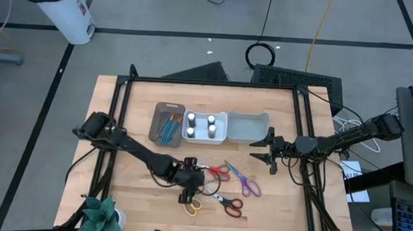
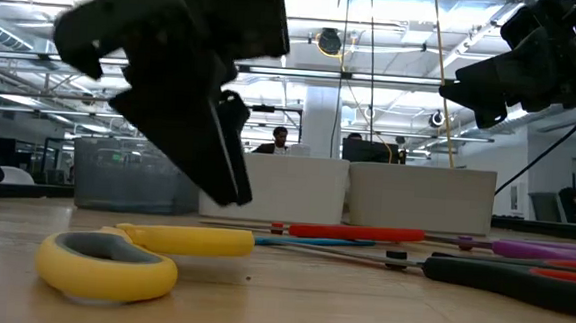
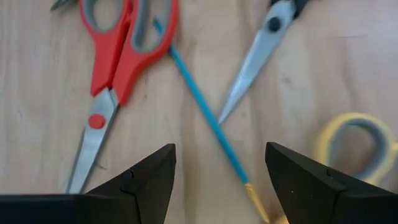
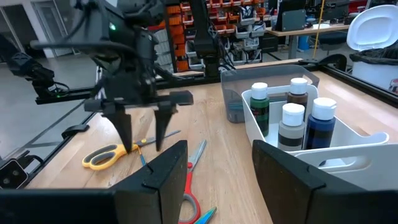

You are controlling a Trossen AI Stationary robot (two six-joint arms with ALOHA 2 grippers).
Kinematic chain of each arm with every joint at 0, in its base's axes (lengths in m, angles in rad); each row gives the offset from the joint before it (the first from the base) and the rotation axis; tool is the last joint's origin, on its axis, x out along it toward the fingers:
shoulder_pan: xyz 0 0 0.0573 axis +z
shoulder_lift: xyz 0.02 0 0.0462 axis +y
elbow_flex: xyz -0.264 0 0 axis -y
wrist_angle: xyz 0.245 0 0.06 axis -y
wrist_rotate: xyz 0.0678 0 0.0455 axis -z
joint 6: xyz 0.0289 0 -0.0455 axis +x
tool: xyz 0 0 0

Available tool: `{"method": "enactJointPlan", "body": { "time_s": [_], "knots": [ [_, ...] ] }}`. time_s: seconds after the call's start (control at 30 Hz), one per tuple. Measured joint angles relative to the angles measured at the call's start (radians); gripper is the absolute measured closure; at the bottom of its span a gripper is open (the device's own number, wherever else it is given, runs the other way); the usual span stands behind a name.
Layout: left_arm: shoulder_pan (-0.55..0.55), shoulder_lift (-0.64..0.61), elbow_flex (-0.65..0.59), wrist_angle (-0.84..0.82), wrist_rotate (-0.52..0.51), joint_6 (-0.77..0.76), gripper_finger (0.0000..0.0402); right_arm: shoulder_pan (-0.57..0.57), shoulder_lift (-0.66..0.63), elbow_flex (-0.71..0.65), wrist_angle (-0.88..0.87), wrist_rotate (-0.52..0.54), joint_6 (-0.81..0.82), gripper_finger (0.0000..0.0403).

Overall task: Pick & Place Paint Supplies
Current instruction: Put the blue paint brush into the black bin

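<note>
The desk [image 1: 132, 189] is of light wood. At its far side three bins stand in a row: a brown bin [image 1: 168, 123] with thin teal brushes [image 1: 169, 127], a white bin [image 1: 204, 127] with four white-capped bottles [image 1: 201, 125], and a grey bin [image 1: 248, 127]. The left hand [image 1: 189, 187] hangs low over the near middle of the desk, its fingers [image 3: 149, 180] open on both sides of a loose teal brush [image 3: 205, 115]. Around it lie red scissors [image 1: 216, 170], purple scissors [image 1: 245, 182], yellow scissors [image 1: 192, 206] and black scissors [image 1: 229, 204]. The right hand [image 1: 268, 150] waits just beside the grey bin, open and holding nothing.
</note>
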Motion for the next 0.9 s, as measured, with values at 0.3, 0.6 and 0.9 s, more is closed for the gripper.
{"method": "enactJointPlan", "body": {
  "time_s": [0.3,0.6,0.9],
  "knots": [
    [0.036,0.052,0.004,-0.062,-0.002,-0.061,0.0147,0.0,0.0,0.0,0.001,0.0,0.0,0.0232],
    [0.057,0.045,0.002,-0.109,-0.053,-0.082,0.0147,0.0,0.0,0.0,0.002,0.0,0.0,0.0232],
    [0.069,0.04,0.002,-0.143,-0.051,-0.057,0.0147,0.0,0.0,0.0,0.0,0.0,0.0,0.0232]
  ]
}}
